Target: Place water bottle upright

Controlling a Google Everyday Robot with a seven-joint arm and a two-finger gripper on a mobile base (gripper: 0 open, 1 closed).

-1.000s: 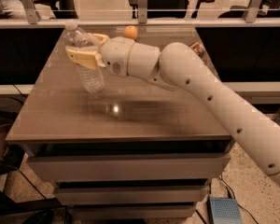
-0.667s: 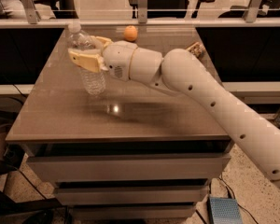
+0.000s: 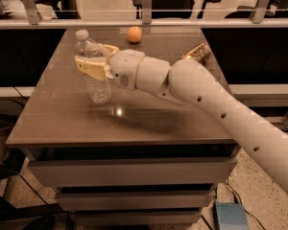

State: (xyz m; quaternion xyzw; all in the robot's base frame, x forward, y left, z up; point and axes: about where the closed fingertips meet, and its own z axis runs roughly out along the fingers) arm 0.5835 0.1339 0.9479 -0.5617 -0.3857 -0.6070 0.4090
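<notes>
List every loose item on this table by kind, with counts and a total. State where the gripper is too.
water bottle: 1, near upright, with the gripper closed around its middle
orange: 1, at the table's far edge
gold-tan can: 1, lying on its side behind the arm
Total: 3

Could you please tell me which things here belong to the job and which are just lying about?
Job: water bottle, roughly upright; gripper, fingers clasping the bottle's upper half.
Lying about: orange; gold-tan can, both at the table's far side.
</notes>
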